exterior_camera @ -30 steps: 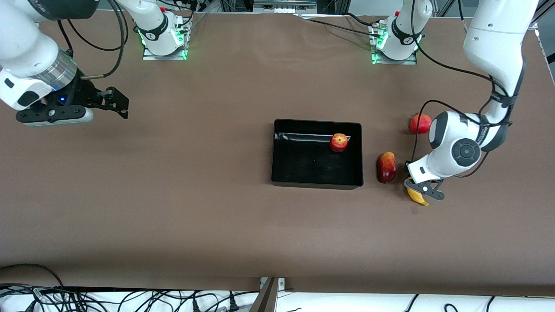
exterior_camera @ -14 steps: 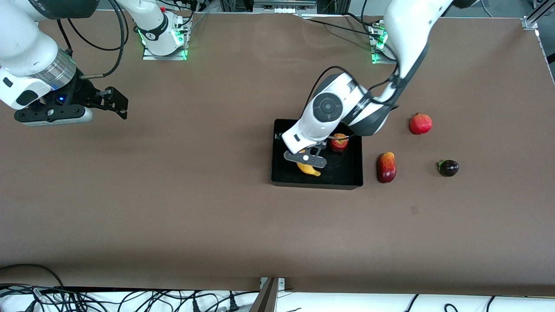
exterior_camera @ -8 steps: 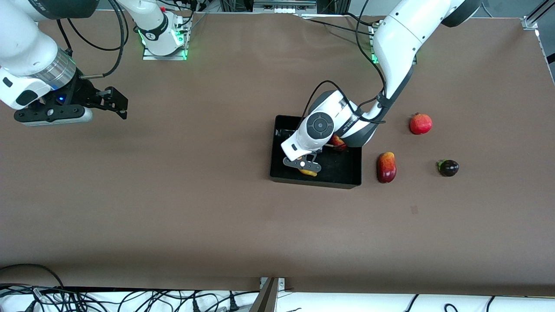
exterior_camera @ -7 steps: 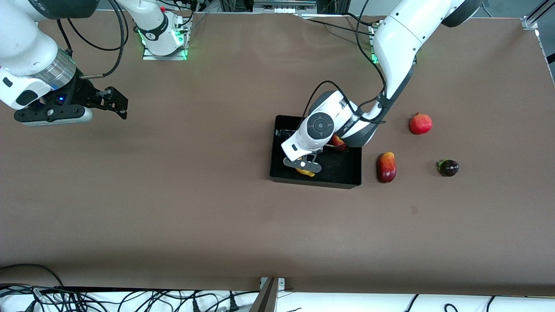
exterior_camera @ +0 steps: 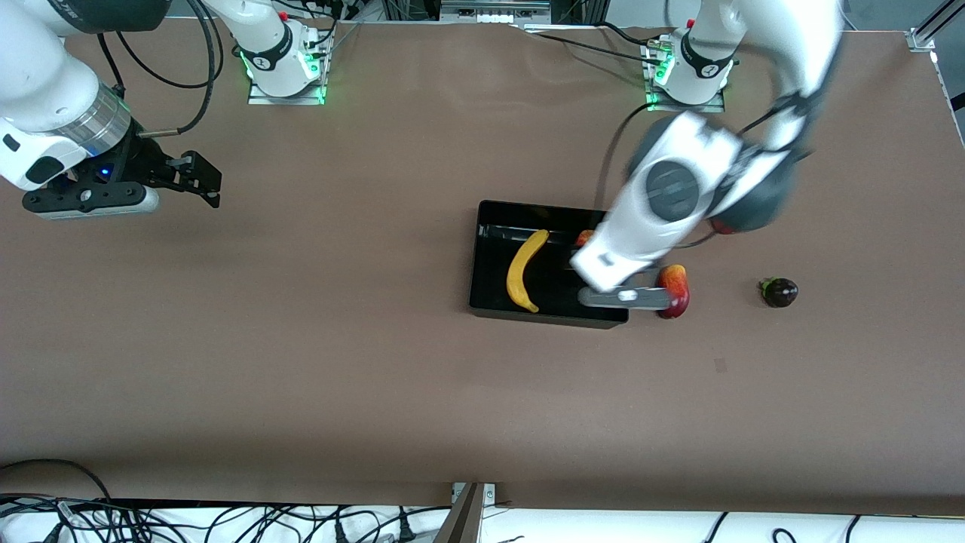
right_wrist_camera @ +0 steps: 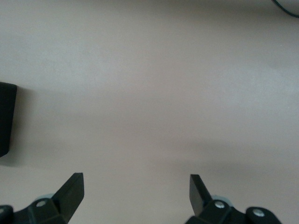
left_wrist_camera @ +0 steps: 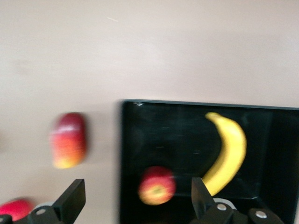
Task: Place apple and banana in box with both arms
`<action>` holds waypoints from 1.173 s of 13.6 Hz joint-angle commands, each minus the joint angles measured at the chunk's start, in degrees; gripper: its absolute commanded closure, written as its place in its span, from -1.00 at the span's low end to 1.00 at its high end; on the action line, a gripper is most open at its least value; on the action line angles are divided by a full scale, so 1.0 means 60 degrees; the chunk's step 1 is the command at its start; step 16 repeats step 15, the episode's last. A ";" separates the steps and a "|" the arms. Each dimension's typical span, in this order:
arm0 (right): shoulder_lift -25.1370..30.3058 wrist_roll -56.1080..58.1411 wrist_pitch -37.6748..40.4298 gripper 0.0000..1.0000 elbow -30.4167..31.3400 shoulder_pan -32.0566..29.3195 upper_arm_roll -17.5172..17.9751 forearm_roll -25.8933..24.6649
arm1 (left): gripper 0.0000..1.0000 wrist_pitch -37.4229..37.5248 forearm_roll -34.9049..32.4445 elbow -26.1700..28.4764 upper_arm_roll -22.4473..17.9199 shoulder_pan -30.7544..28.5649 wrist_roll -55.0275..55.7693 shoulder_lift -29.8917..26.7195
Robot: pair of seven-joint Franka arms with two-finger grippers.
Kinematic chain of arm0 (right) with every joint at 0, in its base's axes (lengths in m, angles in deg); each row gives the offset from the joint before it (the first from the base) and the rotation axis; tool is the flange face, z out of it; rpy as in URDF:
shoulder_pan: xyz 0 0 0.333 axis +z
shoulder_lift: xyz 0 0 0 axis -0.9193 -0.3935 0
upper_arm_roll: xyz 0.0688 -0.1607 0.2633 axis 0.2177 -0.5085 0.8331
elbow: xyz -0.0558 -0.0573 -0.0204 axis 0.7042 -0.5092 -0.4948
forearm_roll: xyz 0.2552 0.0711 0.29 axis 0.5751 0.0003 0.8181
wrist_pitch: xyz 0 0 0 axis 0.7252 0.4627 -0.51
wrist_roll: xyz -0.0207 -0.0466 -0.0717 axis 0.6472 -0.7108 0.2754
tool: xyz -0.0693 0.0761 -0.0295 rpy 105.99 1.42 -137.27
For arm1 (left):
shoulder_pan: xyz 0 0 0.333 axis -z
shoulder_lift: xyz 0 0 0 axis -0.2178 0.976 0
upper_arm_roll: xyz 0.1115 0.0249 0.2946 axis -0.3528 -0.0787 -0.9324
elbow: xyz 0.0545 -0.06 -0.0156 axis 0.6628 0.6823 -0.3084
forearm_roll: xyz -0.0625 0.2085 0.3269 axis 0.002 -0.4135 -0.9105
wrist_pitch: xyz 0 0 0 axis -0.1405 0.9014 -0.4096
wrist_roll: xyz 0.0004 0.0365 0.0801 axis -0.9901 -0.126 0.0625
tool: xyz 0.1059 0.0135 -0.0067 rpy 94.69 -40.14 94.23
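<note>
The black box [exterior_camera: 548, 317] sits mid-table. The yellow banana [exterior_camera: 525, 270] lies loose on its floor, at the side toward the right arm's end. The small red apple [exterior_camera: 585, 238] is also in the box, mostly hidden by the left arm. My left gripper [exterior_camera: 624, 298] is open and empty, up in the air over the box's wall toward the left arm's end. The left wrist view shows its gripper [left_wrist_camera: 136, 186] open above the apple [left_wrist_camera: 157, 185], with the banana [left_wrist_camera: 229, 156] and the box floor [left_wrist_camera: 140, 140]. My right gripper [exterior_camera: 200, 177] waits open and empty [right_wrist_camera: 135, 179] over bare table.
A red-and-yellow mango-like fruit [exterior_camera: 678, 286] lies just outside the box toward the left arm's end, also in the left wrist view [left_wrist_camera: 68, 140]. A dark purple fruit [exterior_camera: 779, 292] lies farther that way. A plain red fruit [left_wrist_camera: 14, 207] shows partly. A box corner [right_wrist_camera: 5, 116] shows in the right wrist view.
My left gripper has let go of the banana, which now lies in the box, and has risen and swung toward the left arm's end. The right arm has not moved.
</note>
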 commanded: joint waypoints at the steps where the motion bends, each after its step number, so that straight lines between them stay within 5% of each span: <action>1: 0.0080 -0.0021 0.0014 -1.00 -0.0012 -0.0018 0.0010 -0.0137 | -1.00 0.1000 0.0150 0.0500 -0.1002 -0.0105 -0.1980 -0.1203; 4: 0.0080 -0.0021 0.0014 -1.00 -0.0012 -0.0018 0.0010 -0.0137 | -1.00 0.1881 0.1029 0.0939 -0.2103 -0.0250 -0.2355 -0.2346; 16: 0.0080 -0.0021 0.0014 -1.00 -0.0012 -0.0033 -0.0004 -0.0137 | -1.00 0.1224 0.0972 0.1980 -0.2369 -0.0911 -0.2472 -0.3667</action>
